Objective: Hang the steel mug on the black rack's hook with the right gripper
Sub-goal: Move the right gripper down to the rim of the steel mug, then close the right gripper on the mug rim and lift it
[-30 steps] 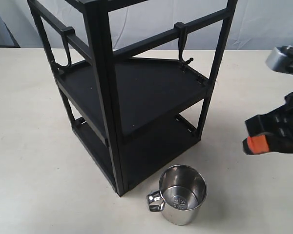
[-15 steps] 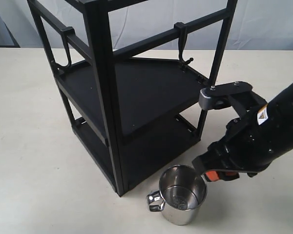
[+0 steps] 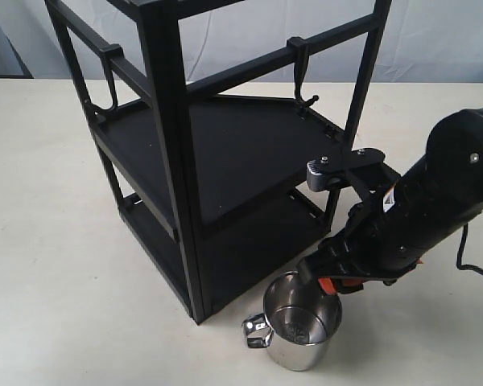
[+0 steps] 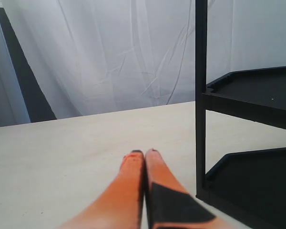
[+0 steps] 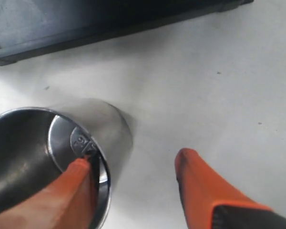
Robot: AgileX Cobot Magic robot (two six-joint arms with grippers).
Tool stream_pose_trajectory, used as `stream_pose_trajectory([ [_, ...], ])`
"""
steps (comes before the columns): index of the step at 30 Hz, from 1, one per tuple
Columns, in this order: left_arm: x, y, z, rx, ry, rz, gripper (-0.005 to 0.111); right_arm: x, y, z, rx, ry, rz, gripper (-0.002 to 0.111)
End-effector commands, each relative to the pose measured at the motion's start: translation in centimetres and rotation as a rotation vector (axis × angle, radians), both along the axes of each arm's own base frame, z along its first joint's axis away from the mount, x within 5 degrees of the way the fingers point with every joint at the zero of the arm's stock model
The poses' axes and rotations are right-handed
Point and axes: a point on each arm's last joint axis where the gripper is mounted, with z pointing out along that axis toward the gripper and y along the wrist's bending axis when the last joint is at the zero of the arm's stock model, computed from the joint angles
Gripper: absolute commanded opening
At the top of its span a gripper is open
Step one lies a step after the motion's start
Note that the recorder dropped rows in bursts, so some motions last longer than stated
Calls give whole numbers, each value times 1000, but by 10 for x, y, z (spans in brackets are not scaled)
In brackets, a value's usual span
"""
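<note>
The steel mug [image 3: 300, 323] stands upright on the table just in front of the black rack [image 3: 175, 161], its handle [image 3: 256, 332] pointing left. My right gripper [image 3: 336, 285] is open and hangs over the mug's right rim. In the right wrist view one orange finger [image 5: 78, 183] dips inside the mug [image 5: 43, 152] and the other finger [image 5: 200, 186] stays outside the wall. The hook [image 3: 303, 80] hangs from the rack's upper rail, bare. My left gripper [image 4: 143, 153] is shut on nothing, well above the table beside a rack post [image 4: 200, 95].
A wider J hook [image 3: 110, 80] hangs on the rack's left rail. Two flat shelves [image 3: 258, 149] fill the frame. A white curtain [image 4: 109, 52] backs the beige table [image 3: 48, 265]. The rack's base edge [image 5: 114, 28] lies close behind the mug.
My right arm has swung in from the right edge, down and left, until its open fingers straddle the mug's right wall. The mug and rack have not moved.
</note>
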Motion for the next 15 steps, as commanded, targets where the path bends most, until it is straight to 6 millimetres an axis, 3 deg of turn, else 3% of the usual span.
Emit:
stream_pose_trajectory([
  [1, 0, 0, 1, -3, -9, -5, 2, 4, 2, -1, 0, -23, 12, 49],
  [12, 0, 0, 1, -3, -9, -5, 2, 7, 5, -17, -19, 19, 2, 46],
  [13, 0, 0, 1, -3, -9, -5, 2, 8, 6, -19, -19, 24, -1, 40],
  [15, 0, 0, 1, -3, -9, -5, 2, 9, 6, -19, -14, 16, -5, 8],
])
